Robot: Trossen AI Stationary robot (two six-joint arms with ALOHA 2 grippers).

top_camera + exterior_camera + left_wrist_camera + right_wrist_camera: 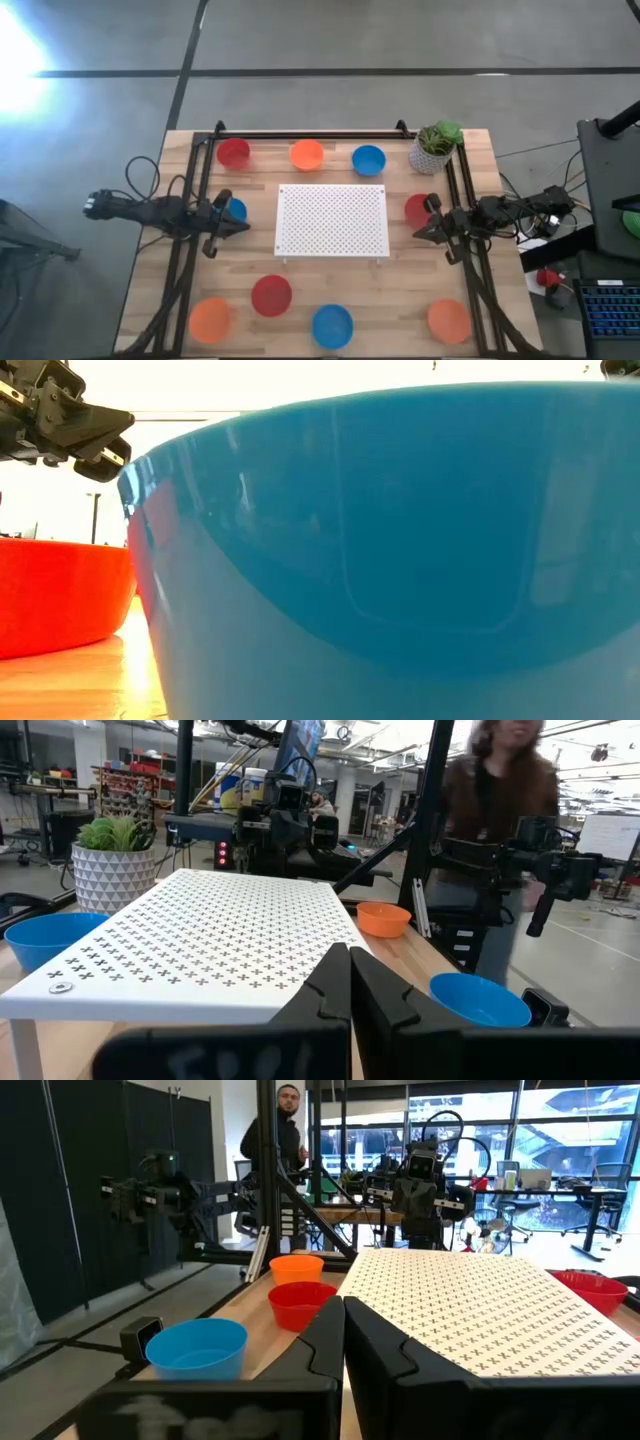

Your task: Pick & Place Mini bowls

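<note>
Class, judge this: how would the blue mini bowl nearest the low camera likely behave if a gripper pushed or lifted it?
The blue mini bowl looks glossy, so probably slippery to pinch. Its thin plastic wall suggests it is light and would slide rather than tip on the wooden table.
</note>
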